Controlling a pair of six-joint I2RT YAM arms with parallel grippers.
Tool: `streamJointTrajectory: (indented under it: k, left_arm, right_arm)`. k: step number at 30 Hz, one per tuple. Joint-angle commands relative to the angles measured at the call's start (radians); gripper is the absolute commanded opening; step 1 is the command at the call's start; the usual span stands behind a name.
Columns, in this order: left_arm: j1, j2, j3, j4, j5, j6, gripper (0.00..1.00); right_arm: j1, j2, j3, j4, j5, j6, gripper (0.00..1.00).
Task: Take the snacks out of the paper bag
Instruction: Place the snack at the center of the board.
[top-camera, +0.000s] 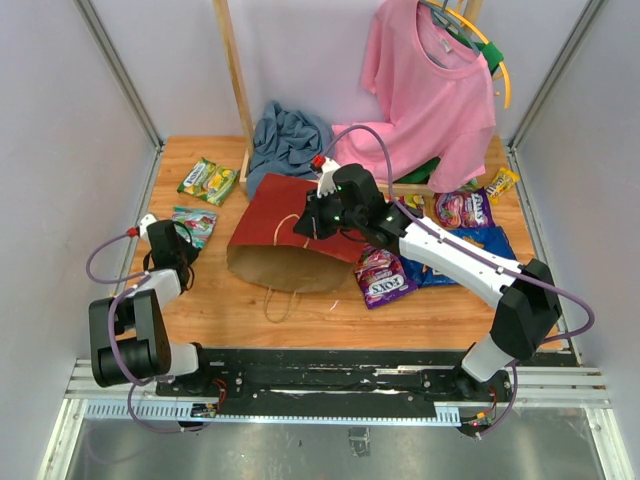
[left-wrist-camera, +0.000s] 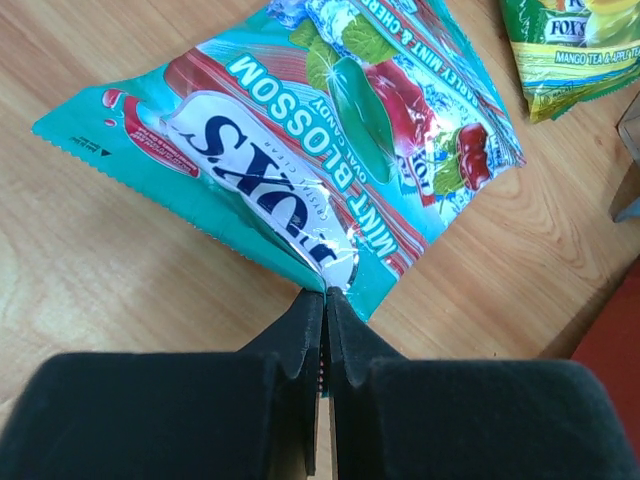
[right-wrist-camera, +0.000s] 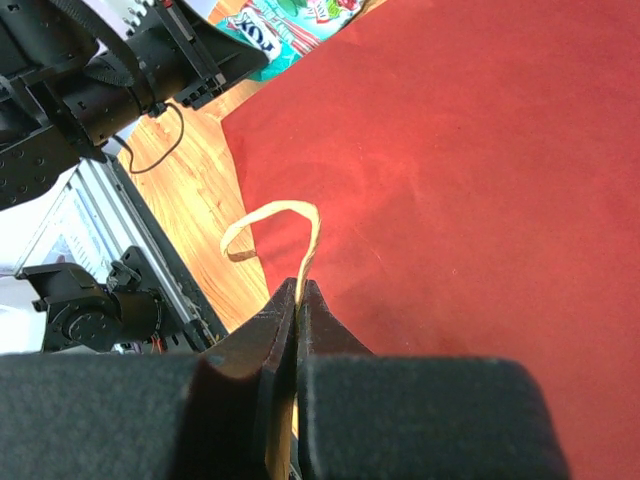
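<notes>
The paper bag (top-camera: 290, 225) lies on its side, dark red face up, its brown mouth towards the arms. My right gripper (top-camera: 308, 226) rests over the red face (right-wrist-camera: 480, 180) and is shut on a thin twine handle (right-wrist-camera: 275, 215), pinched at the fingertips (right-wrist-camera: 300, 287). My left gripper (top-camera: 185, 238) is shut (left-wrist-camera: 325, 292) on the edge of a teal Fox's mint packet (left-wrist-camera: 330, 120), which lies on the wood left of the bag (top-camera: 196, 222). Other snacks lie outside: a green-yellow packet (top-camera: 208, 180), purple packets (top-camera: 384, 276) (top-camera: 462, 208), a blue chip bag (top-camera: 470, 246).
A pink shirt (top-camera: 430, 90) hangs at the back right and a blue-grey cloth (top-camera: 285, 140) lies behind the bag by a wooden post (top-camera: 235, 80). An orange-yellow packet (top-camera: 503, 183) sits far right. The bag's second handle (top-camera: 285, 300) trails on the table. White walls enclose the table.
</notes>
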Motion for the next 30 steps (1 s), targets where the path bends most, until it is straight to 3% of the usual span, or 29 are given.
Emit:
streamJointTrajectory:
  k: [1,5,6,7,8,9,14,18,25,30]
  left_arm:
    - [0.012,0.049,0.062,-0.019,0.048,-0.008,0.06]
    - [0.021,0.062,0.078,-0.015,0.137,0.012,0.13]
    - [0.026,0.048,0.07,0.006,0.184,0.021,0.21]
    - [0.028,0.021,0.054,0.026,0.207,0.021,0.42]
    - [0.029,-0.01,0.041,0.041,0.218,0.02,0.87]
    - [0.03,-0.048,0.036,0.038,0.214,0.018,0.98]
    - [0.03,-0.325,0.056,-0.113,0.193,-0.029,1.0]
    - [0.024,-0.651,0.079,-0.172,0.336,-0.161,0.96]
    - [-0.001,-0.93,0.185,-0.39,0.5,-0.232,0.93]
    - [-0.019,-1.053,-0.006,-0.349,0.721,-0.384,0.9]
  right_arm:
    - [0.006,0.005,0.036,-0.007,-0.008,-0.004,0.01]
    - [0.006,0.019,0.057,-0.027,-0.015,-0.009,0.01]
    - [0.006,0.02,0.058,-0.029,-0.017,-0.008,0.01]
    - [0.006,0.02,0.058,-0.031,-0.017,-0.01,0.01]
    - [0.005,0.019,0.057,-0.032,-0.017,-0.012,0.01]
    - [0.006,0.019,0.056,-0.033,-0.016,-0.015,0.01]
    - [0.006,0.016,0.059,-0.044,-0.012,-0.029,0.01]
    - [0.006,0.021,0.068,-0.046,-0.004,-0.035,0.01]
    - [0.005,0.019,0.082,-0.038,0.018,-0.019,0.01]
    - [-0.002,0.04,0.112,-0.034,0.019,-0.011,0.01]
